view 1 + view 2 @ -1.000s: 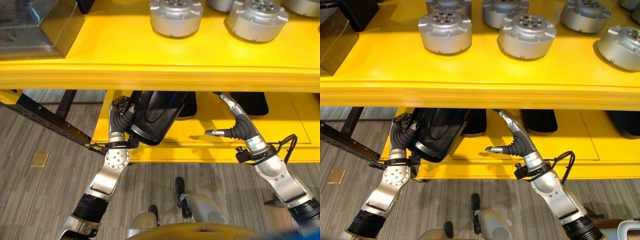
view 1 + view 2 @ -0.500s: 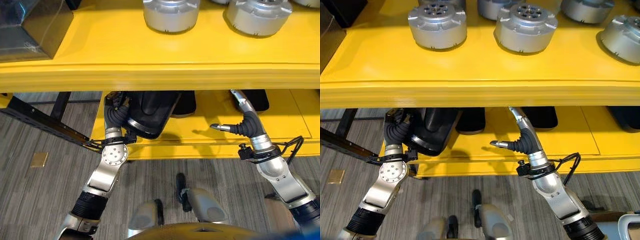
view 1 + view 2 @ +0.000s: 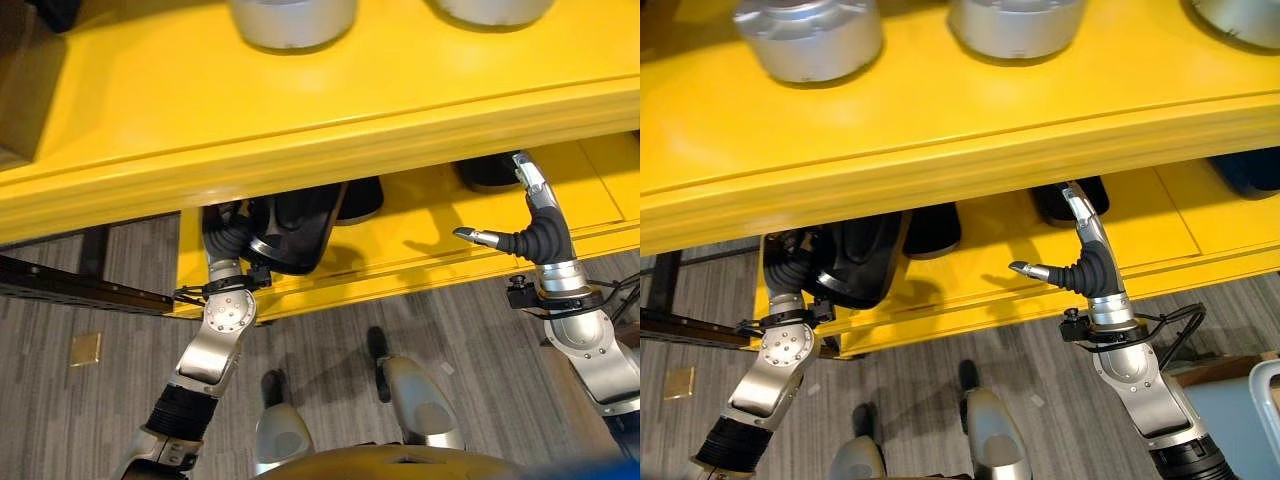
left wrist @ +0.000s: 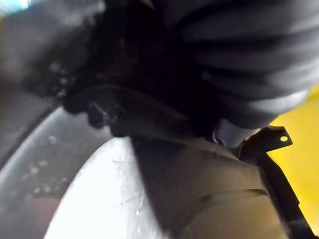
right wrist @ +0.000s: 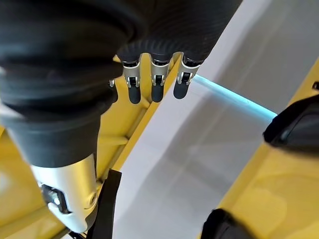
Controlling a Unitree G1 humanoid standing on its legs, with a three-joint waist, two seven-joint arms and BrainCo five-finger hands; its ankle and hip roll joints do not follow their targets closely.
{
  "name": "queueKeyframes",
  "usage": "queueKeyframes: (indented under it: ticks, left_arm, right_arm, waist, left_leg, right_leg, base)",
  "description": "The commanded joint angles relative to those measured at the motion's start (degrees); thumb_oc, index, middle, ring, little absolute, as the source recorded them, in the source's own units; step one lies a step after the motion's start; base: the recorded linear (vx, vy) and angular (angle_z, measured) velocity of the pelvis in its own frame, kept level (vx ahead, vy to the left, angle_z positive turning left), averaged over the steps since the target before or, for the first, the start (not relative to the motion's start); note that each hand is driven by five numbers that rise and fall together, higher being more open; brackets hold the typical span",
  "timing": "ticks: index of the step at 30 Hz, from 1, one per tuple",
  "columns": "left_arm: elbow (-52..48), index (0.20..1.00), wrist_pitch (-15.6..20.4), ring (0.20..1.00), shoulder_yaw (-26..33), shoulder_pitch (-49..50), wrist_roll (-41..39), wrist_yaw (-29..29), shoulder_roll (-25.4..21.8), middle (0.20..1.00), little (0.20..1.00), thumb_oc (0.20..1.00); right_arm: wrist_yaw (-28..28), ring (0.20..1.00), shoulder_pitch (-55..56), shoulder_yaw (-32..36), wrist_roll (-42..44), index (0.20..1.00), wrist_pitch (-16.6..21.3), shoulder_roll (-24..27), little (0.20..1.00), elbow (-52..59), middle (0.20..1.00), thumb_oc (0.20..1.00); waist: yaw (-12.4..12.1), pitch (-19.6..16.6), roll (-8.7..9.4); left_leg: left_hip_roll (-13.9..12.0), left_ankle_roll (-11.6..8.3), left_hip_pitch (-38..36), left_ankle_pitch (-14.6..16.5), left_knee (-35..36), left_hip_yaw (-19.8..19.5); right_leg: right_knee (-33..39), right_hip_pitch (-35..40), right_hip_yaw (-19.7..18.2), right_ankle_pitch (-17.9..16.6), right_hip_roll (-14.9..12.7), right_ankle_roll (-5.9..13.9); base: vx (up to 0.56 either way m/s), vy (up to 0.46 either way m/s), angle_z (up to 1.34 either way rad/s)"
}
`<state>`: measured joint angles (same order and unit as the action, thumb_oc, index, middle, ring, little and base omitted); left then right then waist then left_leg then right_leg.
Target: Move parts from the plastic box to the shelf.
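Observation:
A long black part with rounded corners hangs tilted just under the yellow upper shelf board [image 3: 330, 120], above the front of the lower shelf [image 3: 420, 235]. My left hand [image 3: 230, 238] is clasped on its left rim, partly hidden by the board; its wrist view has the part's shiny surface [image 4: 99, 199] very close. My right hand [image 3: 1085, 255] stands open over the lower shelf to the right, fingers [image 5: 154, 84] straight, thumb out to the side, holding nothing.
Silver round parts [image 3: 810, 40] stand on the upper shelf. More dark parts [image 3: 930, 230] [image 3: 490, 170] sit at the back of the lower shelf. A black metal bar [image 3: 70, 290] runs off to the left. A pale box corner [image 3: 1265, 400] is at the right edge.
The camera has shifted and tilted. My left hand has carried the black part further in under the upper board. My right hand stays open and has drawn further to the right of the part.

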<state>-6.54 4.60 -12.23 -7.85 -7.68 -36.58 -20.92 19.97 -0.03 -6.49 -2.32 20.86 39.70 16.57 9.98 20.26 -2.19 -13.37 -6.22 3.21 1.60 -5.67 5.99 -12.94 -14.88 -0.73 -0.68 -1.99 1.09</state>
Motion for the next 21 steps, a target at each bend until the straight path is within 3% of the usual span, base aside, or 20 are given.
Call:
queueKeyframes:
  ticks: [1, 2, 3, 8, 11, 14, 15, 16, 17, 18, 19, 21]
  left_arm:
    - [-5.23, 0.2, 3.61, 0.2, 2.3, -0.87, 1.64, -1.24, -2.21, 0.2, 0.2, 0.2]
    - [-5.24, 0.2, 3.33, 0.2, 1.79, -1.41, 1.91, -1.54, -1.86, 0.2, 0.2, 0.2]
    - [-5.71, 0.2, 2.7, 0.2, 1.46, -1.91, 1.82, -2.02, -1.56, 0.2, 0.2, 0.2]
    - [-6.45, 0.2, 2.63, 0.2, 0.93, -3.19, 4.37, -3.78, -1.15, 0.2, 0.2, 0.2]
    - [-7.99, 0.2, 1.82, 0.2, 0.9, -2.25, 4.57, -0.74, -1.07, 0.2, 0.2, 0.2]
    - [-9.71, 0.2, 1.07, 0.2, 1.57, 0.26, 2.97, 2.12, -2.18, 0.2, 0.2, 0.2]
    - [-10.99, 0.2, 2.59, 0.2, 3.84, 4.83, 3.49, 3.05, -3.6, 0.2, 0.2, 0.2]
    - [-11.0, 0.2, 3.61, 0.2, 4.27, 6.04, 4.07, 2.63, -3.93, 0.2, 0.2, 0.2]
    - [-11.38, 0.2, 3.72, 0.2, 4.05, 5.59, 4.62, 2.8, -4.34, 0.2, 0.2, 0.2]
    - [-11.67, 0.2, 3.07, 0.2, 2.89, 3.12, 4.73, 3.05, -4.8, 0.2, 0.2, 0.2]
    - [-11.66, 0.2, 2.82, 0.2, 2.42, 2.15, 4.7, 2.96, -4.93, 0.2, 0.2, 0.2]
    - [-10.86, 0.2, 1.98, 0.2, 1.04, -0.98, 4.83, 3.43, -5.18, 0.2, 0.2, 0.2]
  right_arm:
    - [2.66, 1.0, -1.8, 0.5, 1.12, 1.0, -0.71, -0.95, 1.0, 2.7, 1.0, 1.0]
    - [2.8, 1.0, -1.58, 0.68, 1.4, 1.0, -0.97, -1.3, 1.0, 2.71, 1.0, 1.0]
    - [2.52, 1.0, -0.9, 1.48, 0.81, 1.0, -0.84, -1.96, 1.0, 3.29, 1.0, 1.0]
    - [3.28, 1.0, -0.54, 1.6, 0.51, 1.0, -1.79, -3.59, 1.0, 4.02, 1.0, 1.0]
    - [5.04, 1.0, -0.18, 1.98, -0.25, 1.0, -2.63, -3.96, 1.0, 4.48, 1.0, 1.0]
    - [5.43, 1.0, 0.37, 2.39, -0.41, 1.0, -3.79, -4.04, 1.0, 5.02, 1.0, 1.0]
    - [1.5, 1.0, -1.33, 1.81, 1.43, 1.0, -3.42, -4.64, 1.0, 3.96, 1.0, 1.0]
    - [0.77, 1.0, -2.29, 0.96, 1.33, 1.0, -2.72, -5.02, 1.0, 3.15, 1.0, 1.0]
    - [1.62, 1.0, -2.37, 0.32, 1.51, 1.0, -2.75, -5.07, 1.0, 3.09, 1.0, 1.0]
    - [4.03, 1.0, -2.02, -0.05, 0.18, 1.0, -3.03, -5.33, 1.0, 3.51, 1.0, 1.0]
    - [4.5, 1.0, -2.12, -0.06, -0.09, 1.0, -3.09, -5.56, 1.0, 3.46, 1.0, 1.0]
    - [5.1, 1.0, -0.88, 0.41, -0.56, 1.0, -3.59, -6.27, 1.0, 3.97, 1.0, 1.0]
  waist:
    - [-0.36, -3.25, 2.77]
    - [-0.31, -3.18, 2.88]
    - [-0.18, -3.18, 3.41]
    - [-0.56, -2.66, 4.94]
    - [-1.06, -2.27, 6.0]
    - [-2.02, -1.72, 7.17]
    - [-5.6, -0.41, 8.17]
    - [-6.77, -0.41, 8.41]
    - [-7.18, -0.66, 8.07]
    - [-7.15, -1.21, 7.58]
    - [-7.13, -1.21, 7.56]
    - [-6.75, -1.29, 8.4]
  left_leg:
    - [2.74, 1.04, 0.25, -2.59, -0.29, 0.53]
    - [3.64, 1.38, 0.43, -1.93, -0.78, 0.19]
    - [5.16, 2.22, 0.6, 0.6, -1.31, 0.13]
    - [7.16, 3.5, 1.52, 3.4, -3.2, 0.61]
    - [8.23, 4.24, 2.0, 5.25, -5.35, 1.45]
    - [9.17, 5.21, 1.68, 8.09, -8.8, 3.91]
    - [6.88, 5.1, -1.19, 9.67, -10.54, 12.66]
    - [5.95, 5.42, -1.63, 9.66, -10.83, 14.55]
    - [5.19, 6.52, -0.76, 9.44, -11.27, 12.95]
    - [3.97, 7.18, 2.36, 8.75, -12.24, 9.87]
    - [3.71, 7.24, 3.49, 8.56, -12.52, 8.94]
    - [3.69, 6.88, 8.0, 8.99, -15.08, 4.72]
  right_leg:
    - [2.07, 5.92, -0.1, 5.33, -1.25, 2.44]
    - [2.74, 6.11, -0.54, 4.7, -1.44, 2.73]
    - [3.77, 6.26, -1.05, 3.68, -1.97, 3.43]
    - [5.69, 6.58, -1.61, 2.31, -2.5, 4.3]
    - [7.68, 7.06, -2.13, 0.71, -3.3, 5.02]
    - [10.31, 7.98, -0.37, -1.92, -4.92, 6.5]
    - [10.66, 9.26, 14.26, -4.33, -7.54, 8.8]
    - [8.93, 9.63, 16.83, -4.06, -8.96, 9.23]
    - [4.08, 9.5, 14.04, -2.07, -10.82, 8.96]
    - [-4.32, 8.69, 8.93, 1.07, -12.9, 7.94]
    - [-6.54, 8.23, 7.5, 1.28, -13.35, 7.65]
    - [-5.42, 9.5, 2.82, 5.03, -11.89, 7.58]
  base:
    - [-0.06, 0.235, 0.41]
    - [-0.08, 0.234, 0.51]
    - [-0.1, 0.204, 0.39]
    - [-0.11, 0.118, 0.17]
    - [-0.1, 0.074, 0.09]
    - [-0.04, 0.034, -0.03]
    - [-0.1, -0.051, -0.24]
    - [-0.18, -0.145, -0.98]
    - [-0.28, -0.258, -2.73]
    - [-0.27, -0.265, -1.82]
    - [-0.23, -0.323, -1.05]
    - [-0.08, -0.376, 1.3]
